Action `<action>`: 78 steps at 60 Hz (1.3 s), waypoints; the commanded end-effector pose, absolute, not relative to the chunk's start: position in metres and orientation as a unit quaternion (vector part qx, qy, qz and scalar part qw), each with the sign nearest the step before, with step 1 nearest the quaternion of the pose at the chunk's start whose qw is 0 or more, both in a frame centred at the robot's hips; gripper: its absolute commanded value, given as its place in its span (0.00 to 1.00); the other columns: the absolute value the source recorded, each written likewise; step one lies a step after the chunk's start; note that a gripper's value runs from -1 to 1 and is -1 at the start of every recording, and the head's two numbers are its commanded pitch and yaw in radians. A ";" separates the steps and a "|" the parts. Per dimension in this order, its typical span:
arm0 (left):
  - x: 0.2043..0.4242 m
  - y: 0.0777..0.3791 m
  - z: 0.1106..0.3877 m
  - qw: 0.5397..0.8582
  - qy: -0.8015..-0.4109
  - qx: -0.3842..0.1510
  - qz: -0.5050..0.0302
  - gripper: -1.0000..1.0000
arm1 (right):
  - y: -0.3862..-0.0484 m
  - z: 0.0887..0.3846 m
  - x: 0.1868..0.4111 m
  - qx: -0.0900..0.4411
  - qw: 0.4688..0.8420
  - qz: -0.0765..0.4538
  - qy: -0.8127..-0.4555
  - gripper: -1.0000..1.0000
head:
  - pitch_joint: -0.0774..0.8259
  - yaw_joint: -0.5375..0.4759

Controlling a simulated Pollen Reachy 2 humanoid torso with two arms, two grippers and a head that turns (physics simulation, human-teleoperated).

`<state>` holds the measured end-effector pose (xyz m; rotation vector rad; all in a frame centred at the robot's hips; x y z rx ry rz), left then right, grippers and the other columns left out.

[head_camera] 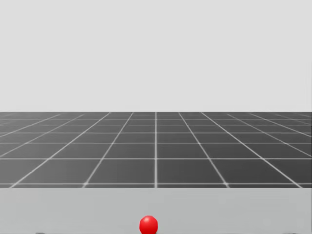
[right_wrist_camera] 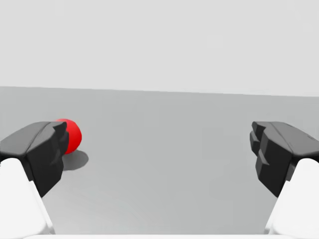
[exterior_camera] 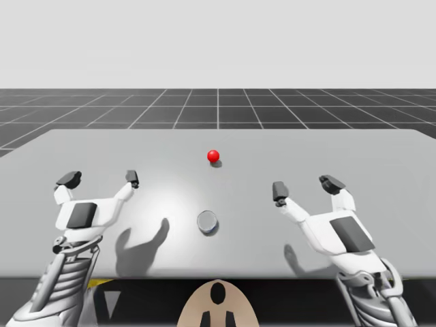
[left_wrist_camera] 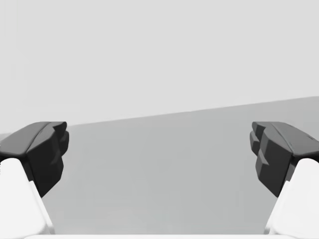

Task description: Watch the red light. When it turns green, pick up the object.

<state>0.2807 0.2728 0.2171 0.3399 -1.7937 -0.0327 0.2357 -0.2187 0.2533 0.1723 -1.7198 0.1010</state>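
Wide open, w/ nothing in them: left gripper (exterior_camera: 100, 179) & right gripper (exterior_camera: 305, 187), low over the near side of the table (exterior_camera: 354, 146). Little round silver can (exterior_camera: 207, 222) sits between the two arms, touching neither. Red light (exterior_camera: 213, 156), a small ball, sits past the can, near the table's middle. In the right wrist view it's ahead of the gripper, partly behind one finger.

It's red, so no grab yet, I think. Best plan: eyes on the ball, arms quiet, don't bump the can. On green, come down over the can, then squeeze.

Table is flat, plain grey & smooth, so the can may slide if nudged. Room: dark grid floor (exterior_camera: 218, 109), pale blank grey behind.
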 end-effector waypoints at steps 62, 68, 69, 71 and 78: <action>0.274 0.277 0.218 0.623 -0.772 0.126 -0.005 0.00 | -0.214 0.248 0.224 0.078 0.655 0.011 -0.752 0.00 | 0.59 0.57; 0.273 0.276 0.218 0.623 -0.772 0.125 -0.005 0.00 | -0.214 0.248 0.224 0.076 0.654 0.012 -0.752 0.00 | 0.58 0.56; 0.273 0.276 0.218 0.623 -0.772 0.125 -0.005 0.00 | -0.214 0.248 0.224 0.075 0.654 0.012 -0.753 0.00 | 0.58 0.56; 0.273 0.276 0.218 0.623 -0.772 0.125 -0.005 0.00 | -0.214 0.248 0.224 0.075 0.654 0.012 -0.753 0.00 | 0.58 0.56; 0.273 0.276 0.218 0.624 -0.772 0.123 -0.005 0.00 | -0.214 0.248 0.224 0.072 0.653 0.013 -0.754 0.00 | 0.58 0.56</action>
